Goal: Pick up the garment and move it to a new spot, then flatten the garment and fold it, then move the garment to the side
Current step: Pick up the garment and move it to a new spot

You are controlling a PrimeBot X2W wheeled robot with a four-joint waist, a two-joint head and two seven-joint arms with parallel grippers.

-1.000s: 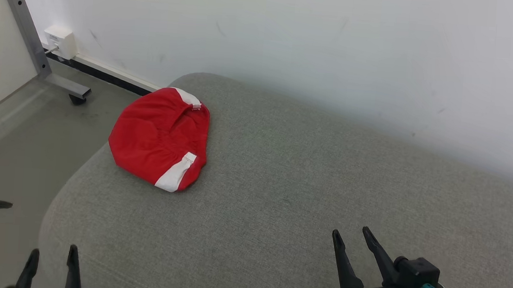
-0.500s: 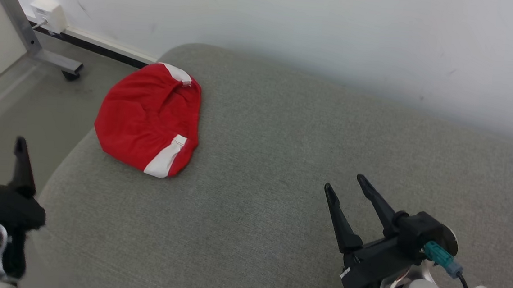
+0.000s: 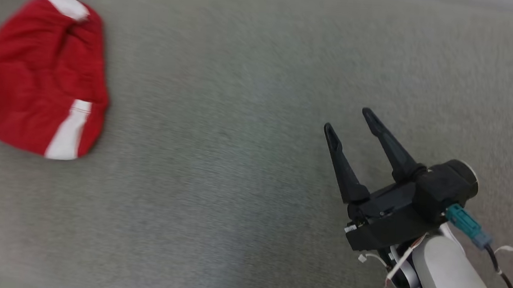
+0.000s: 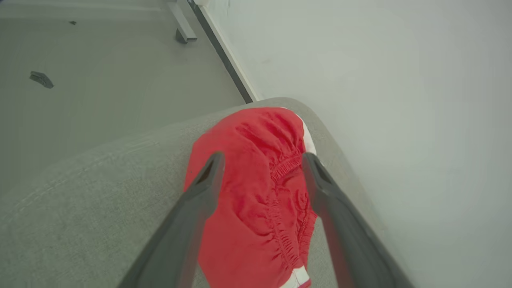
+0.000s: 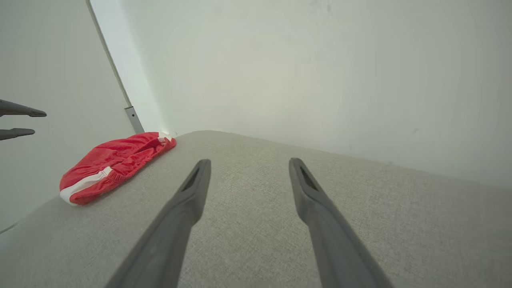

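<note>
A red garment (image 3: 40, 74) with white bands lies crumpled in a rounded heap on a grey fabric cushion (image 3: 237, 160). It sits at the cushion's far left corner, close to the rounded left edge and near the back edge that meets a pale wall (image 5: 280, 60). One white band shows on the side nearer the robot and another at the far end. A gathered elastic seam runs across the top of the cloth.

The left gripper (image 4: 263, 156) has its two dark fingers spread wide and holds nothing. In the left wrist view the fingers frame the garment from above. In the right wrist view the same fingers hang in the air over the left edge, apart from the cloth.

The right gripper (image 3: 347, 119) is also spread wide and empty. It hovers over the right half of the cushion, well apart from the garment, fingers pointing toward the back edge. A teal plug (image 3: 463, 221) and thin wires sit at its wrist.

Beyond the cushion's left edge is a grey floor (image 4: 100, 60), with a metal leg (image 4: 182, 28) by the wall and a small dark scrap (image 4: 41, 79) lying loose.
</note>
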